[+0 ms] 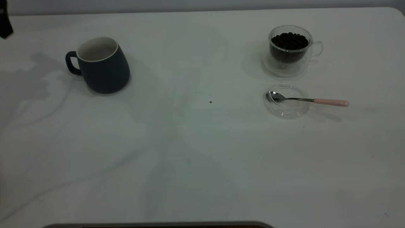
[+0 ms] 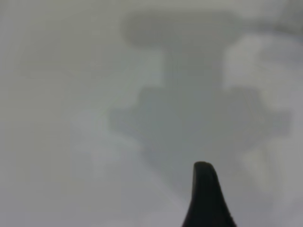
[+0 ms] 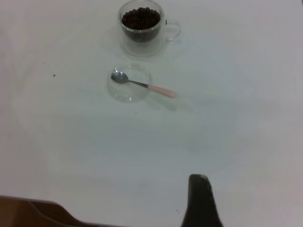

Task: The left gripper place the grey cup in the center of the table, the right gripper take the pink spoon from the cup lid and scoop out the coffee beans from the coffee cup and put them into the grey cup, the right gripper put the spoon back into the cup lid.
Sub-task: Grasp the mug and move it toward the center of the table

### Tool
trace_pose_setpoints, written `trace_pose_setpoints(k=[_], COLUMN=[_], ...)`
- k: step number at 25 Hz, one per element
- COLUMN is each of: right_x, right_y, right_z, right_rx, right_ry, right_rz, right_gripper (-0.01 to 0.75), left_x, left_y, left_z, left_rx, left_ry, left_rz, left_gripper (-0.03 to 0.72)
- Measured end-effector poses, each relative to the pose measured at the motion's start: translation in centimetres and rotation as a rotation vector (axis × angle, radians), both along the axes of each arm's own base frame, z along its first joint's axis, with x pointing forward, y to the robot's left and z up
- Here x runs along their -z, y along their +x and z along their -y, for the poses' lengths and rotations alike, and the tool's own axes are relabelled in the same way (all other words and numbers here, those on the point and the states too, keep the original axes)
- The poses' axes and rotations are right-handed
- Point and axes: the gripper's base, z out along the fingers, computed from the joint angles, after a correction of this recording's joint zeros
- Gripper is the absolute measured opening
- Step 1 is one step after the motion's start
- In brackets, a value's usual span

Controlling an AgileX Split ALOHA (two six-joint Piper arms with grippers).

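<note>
No legible text, label, brand, number or sign anywhere.

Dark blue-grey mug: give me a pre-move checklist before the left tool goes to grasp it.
1. Dark blue-grey ceramic mug upright on the white tabletop: ok.
2. Mug's loop handle unobstructed, facing the table's left edge: ok.
3. Table centre free for placing, only tiny dark specks: ok.
4. Clear glass cup of dark coffee beans and flat clear glass lid holding the pink-handled metal spoon well right of centre: ok.
5. Left tool open: cannot tell; only one dark finger shows.
6. Right tool clear of the path: ok; its finger hangs far from the mug.
</note>
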Motion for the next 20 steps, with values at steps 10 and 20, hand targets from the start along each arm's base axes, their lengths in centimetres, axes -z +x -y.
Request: trace_pose_setpoints(k=[10, 20], right_x=[0.0, 0.0], right_y=[0.0, 0.0], right_z=[0.0, 0.0], right_rx=[0.0, 0.0], right_ry=[0.001, 0.0], right_rz=[0.0, 0.0], right_gripper=[0.577, 0.577], left_x=[3.6, 5.6], left_y=[0.8, 0.8], left_z=[4.2, 5.4], left_rx=[0.559, 0.798], left_ry=[0.037, 0.03], left_rz=[-0.03, -0.022], left_gripper=[0.569, 0.569])
